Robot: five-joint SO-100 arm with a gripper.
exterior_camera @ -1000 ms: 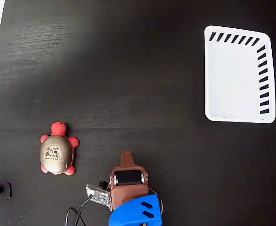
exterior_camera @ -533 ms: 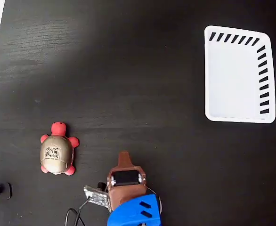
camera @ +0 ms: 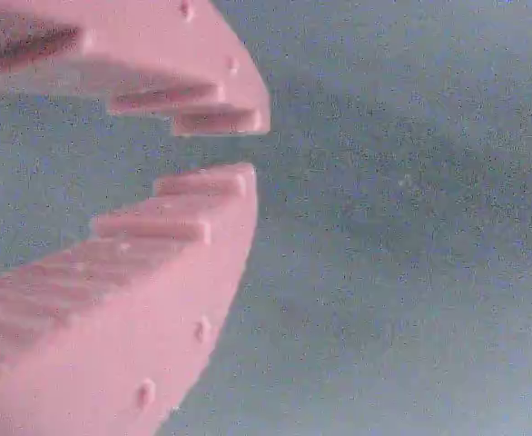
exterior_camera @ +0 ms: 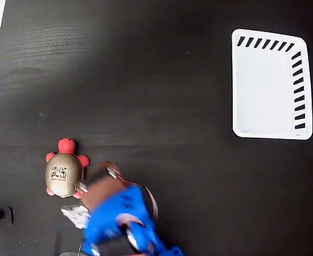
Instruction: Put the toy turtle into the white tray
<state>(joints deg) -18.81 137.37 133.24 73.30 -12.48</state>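
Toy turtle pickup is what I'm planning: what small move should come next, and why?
Probably carry the pincer a little further left in the fixed view, over the toy turtle. The blurred arm sits just right of it, the fingertips show only a narrow gap holding nothing, and the white tray is empty.

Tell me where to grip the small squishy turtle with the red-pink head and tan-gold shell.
Grip the toy turtle across the domed shell's narrower width, fingers on its left and right flanks between the feet, coming straight down from above. It lies flat, head pointing up in the fixed view, and the gripper is blurred beside it.
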